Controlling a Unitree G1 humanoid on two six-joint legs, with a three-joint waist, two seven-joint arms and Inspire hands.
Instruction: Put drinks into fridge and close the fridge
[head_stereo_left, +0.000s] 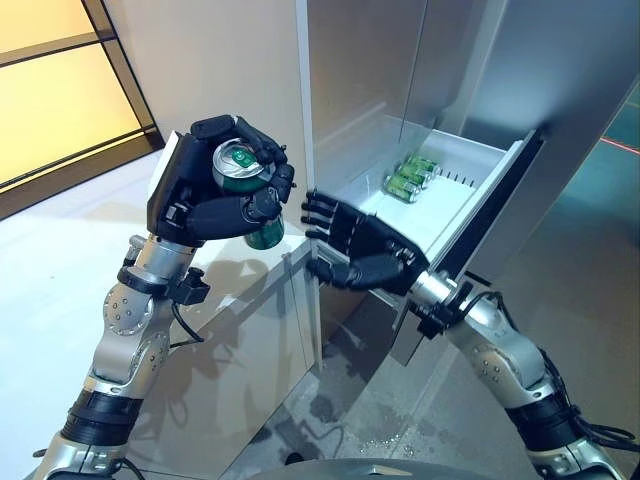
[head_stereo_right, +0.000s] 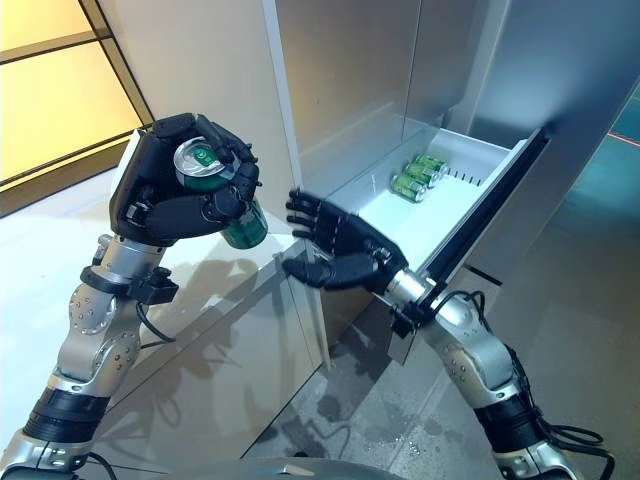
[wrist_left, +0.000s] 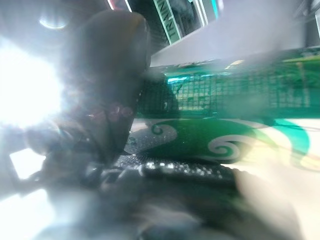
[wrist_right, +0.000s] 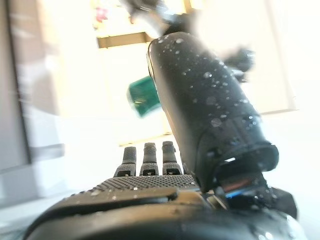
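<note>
Left hand (head_stereo_left: 215, 195) raised at the left, fingers and thumb clamped round a green can (head_stereo_left: 243, 170), its silver top facing the camera, just left of the fridge (head_stereo_left: 360, 90). Right hand (head_stereo_left: 355, 245) just beside the can, not touching it, palm turned toward it, fingers spread and straight, holding nothing. Further right, fridge drawer (head_stereo_left: 480, 205) pulled out, with more green cans (head_stereo_left: 410, 178) lying inside near its back.

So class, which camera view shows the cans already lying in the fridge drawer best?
The right eye view: the cans lie unobstructed at the back of the open drawer. The left eye view shows them too, nearer the right hand. Neither wrist view shows them.
</note>
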